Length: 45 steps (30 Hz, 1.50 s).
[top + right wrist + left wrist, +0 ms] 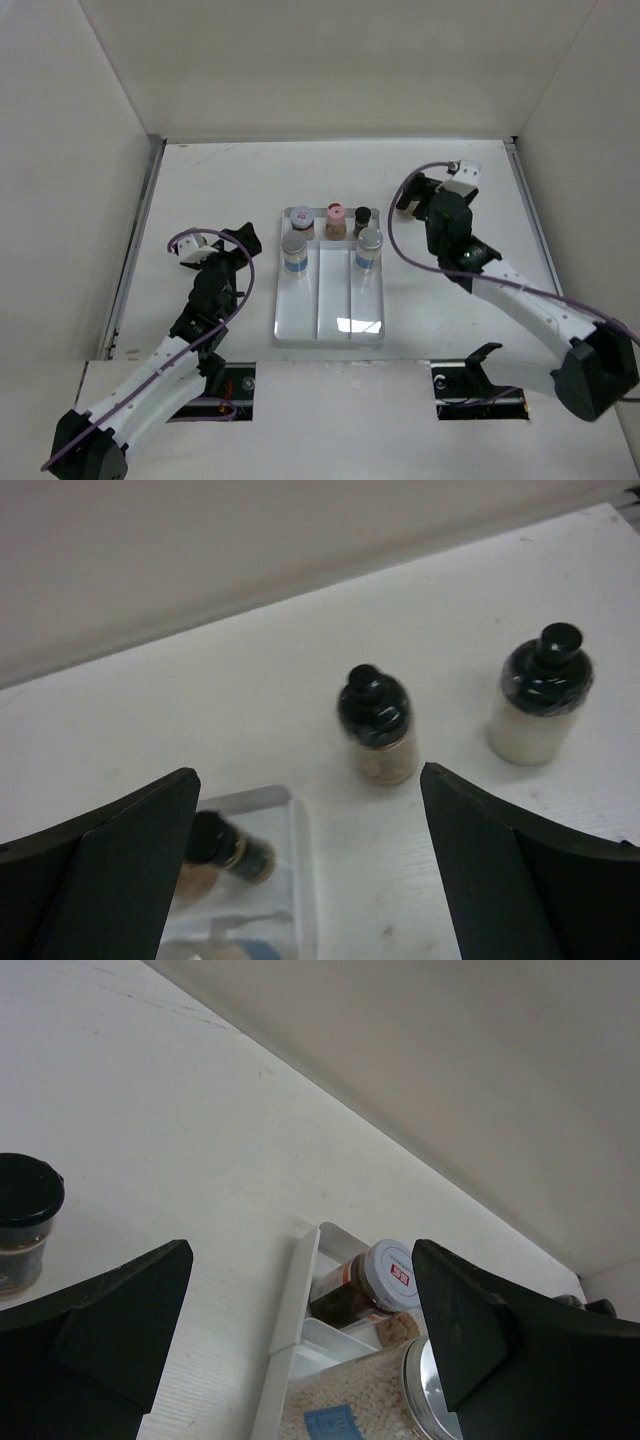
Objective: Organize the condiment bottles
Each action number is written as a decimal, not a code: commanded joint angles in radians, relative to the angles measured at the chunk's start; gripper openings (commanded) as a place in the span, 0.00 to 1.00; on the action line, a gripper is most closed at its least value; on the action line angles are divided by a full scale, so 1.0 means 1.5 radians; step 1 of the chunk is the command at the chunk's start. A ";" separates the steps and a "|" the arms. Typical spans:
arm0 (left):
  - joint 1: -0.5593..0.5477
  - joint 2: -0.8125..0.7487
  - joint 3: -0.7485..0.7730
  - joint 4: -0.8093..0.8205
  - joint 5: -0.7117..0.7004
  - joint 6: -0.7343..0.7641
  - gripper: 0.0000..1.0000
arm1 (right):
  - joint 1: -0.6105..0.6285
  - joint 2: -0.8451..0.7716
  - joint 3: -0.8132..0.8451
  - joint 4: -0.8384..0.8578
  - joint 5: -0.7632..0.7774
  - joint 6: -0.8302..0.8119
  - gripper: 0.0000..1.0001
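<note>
Progress looks past halfway in the top view: five bottles [335, 222] stand in the far part of the tray [335, 320], three in a far row and two just nearer, while the near part of its lanes is bare. On the left of the tray hangs the left gripper [228, 240]; the right gripper [412, 195] hangs to the tray's far right. Both arms hide the table [200, 180] beneath them, so no loose bottle shows clearly here.

From the left wrist, the left gripper [300, 1255] has its fingers wide with nothing between them. A black-capped jar [22, 1215] stands on the table left of the tray [285, 1330], apart from it and not yet put away. Inside the tray are a red-labelled bottle [375, 1278] and a grain jar [350, 1400] with a blue label.

From the right wrist, the right gripper [310, 780] also has its fingers wide and holds nothing. Beyond the tray's corner [300, 880] two black-capped ones stand upright on the table: a tan bottle [378, 725] and, further right, a white bottle [540, 695].

By my count five are placed and three on the table are left to bring in.
</note>
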 commanded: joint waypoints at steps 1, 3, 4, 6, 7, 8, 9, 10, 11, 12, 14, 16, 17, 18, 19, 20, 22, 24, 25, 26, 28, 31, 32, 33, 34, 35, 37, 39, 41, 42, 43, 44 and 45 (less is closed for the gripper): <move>-0.001 -0.013 -0.002 0.030 0.001 -0.003 0.93 | -0.075 0.107 0.089 -0.093 -0.088 0.014 1.00; 0.003 -0.009 -0.002 0.030 0.004 -0.003 0.93 | -0.107 0.170 0.130 -0.108 -0.101 0.007 1.00; 0.006 -0.007 -0.001 0.030 0.006 -0.003 0.93 | -0.118 0.197 0.146 -0.108 -0.105 0.006 1.00; 0.006 -0.008 0.000 0.029 0.010 -0.003 0.93 | -0.139 0.245 0.176 -0.104 -0.124 0.006 1.00; 0.004 -0.009 0.000 0.029 0.011 -0.003 0.93 | -0.150 0.265 0.188 -0.101 -0.141 0.006 1.00; 0.004 -0.009 -0.002 0.031 0.010 -0.003 0.93 | -0.158 0.280 0.198 -0.100 -0.151 0.010 1.00; 0.004 -0.005 -0.002 0.032 0.010 -0.003 0.93 | -0.165 0.293 0.206 -0.096 -0.159 0.013 1.00; 0.006 0.000 -0.002 0.033 0.011 -0.003 0.93 | -0.168 0.302 0.211 -0.092 -0.164 0.014 0.99; 0.007 0.004 -0.001 0.034 0.012 -0.003 0.93 | -0.171 0.317 0.219 -0.086 -0.174 0.012 0.94; 0.007 0.005 0.000 0.033 0.013 -0.003 0.93 | -0.171 0.326 0.224 -0.084 -0.182 0.009 0.92; 0.002 0.004 0.001 0.035 0.013 -0.003 0.93 | -0.172 0.352 0.238 -0.088 -0.194 0.005 0.91; 0.000 0.006 0.000 0.036 0.011 -0.003 0.93 | -0.178 0.370 0.242 -0.084 -0.199 0.003 0.91; 0.003 0.009 0.000 0.036 0.013 -0.003 0.93 | -0.180 0.382 0.246 -0.081 -0.202 0.003 0.91; 0.005 0.010 0.000 0.036 0.014 -0.003 0.93 | -0.181 0.389 0.248 -0.080 -0.203 0.003 0.91; 0.005 0.010 0.001 0.036 0.014 -0.003 0.93 | -0.181 0.398 0.252 -0.078 -0.203 0.002 0.89; 0.002 0.008 0.000 0.036 0.014 -0.004 0.93 | -0.181 0.408 0.259 -0.076 -0.205 -0.001 0.87; 0.000 0.011 -0.001 0.040 0.009 -0.004 0.93 | -0.181 0.424 0.268 -0.075 -0.205 -0.008 0.79; 0.006 0.021 -0.001 0.043 0.014 -0.004 0.93 | -0.180 0.435 0.271 -0.070 -0.196 -0.010 0.71; 0.006 0.024 -0.001 0.043 0.014 -0.004 0.93 | -0.178 0.439 0.271 -0.064 -0.193 -0.011 0.69; 0.003 0.024 0.000 0.043 0.014 -0.004 0.93 | -0.178 0.440 0.270 -0.056 -0.189 -0.012 0.66; -0.001 0.024 0.000 0.045 0.012 -0.004 0.93 | -0.178 0.435 0.258 -0.035 -0.167 -0.019 0.61; 0.000 0.033 -0.001 0.052 0.014 -0.004 0.93 | -0.166 0.398 0.224 -0.007 -0.135 -0.029 0.60; -0.002 0.032 0.000 0.052 0.014 -0.004 0.93 | -0.159 0.374 0.209 0.001 -0.125 -0.031 0.59; -0.005 0.029 0.000 0.052 0.014 -0.004 0.93 | -0.152 0.347 0.193 0.008 -0.114 -0.038 0.59; -0.007 0.026 -0.001 0.053 0.014 -0.004 0.93 | -0.144 0.316 0.180 0.012 -0.103 -0.046 0.59; -0.008 0.026 -0.001 0.053 0.012 -0.004 0.93 | -0.136 0.281 0.166 0.014 -0.088 -0.052 0.59; -0.008 0.030 -0.001 0.053 0.013 -0.005 0.93 | -0.117 0.207 0.140 0.012 -0.062 -0.060 0.59; -0.009 0.031 0.001 0.053 0.014 -0.005 0.93 | -0.088 0.134 0.121 0.009 -0.051 -0.082 0.59; -0.016 0.027 0.000 0.054 0.009 -0.006 0.93 | -0.046 0.064 0.110 0.003 -0.042 -0.101 0.59; -0.016 0.027 0.000 0.054 0.008 -0.006 0.93 | -0.020 0.034 0.109 -0.002 -0.038 -0.109 0.59; -0.016 0.028 0.000 0.055 0.008 -0.006 0.93 | 0.008 0.009 0.108 -0.008 -0.033 -0.111 0.59; -0.014 0.030 0.000 0.055 0.009 -0.006 0.93 | 0.032 -0.009 0.111 -0.012 -0.032 -0.111 0.59; -0.013 0.027 0.001 0.054 0.012 -0.006 0.93 | 0.067 -0.025 0.116 -0.017 -0.031 -0.114 0.59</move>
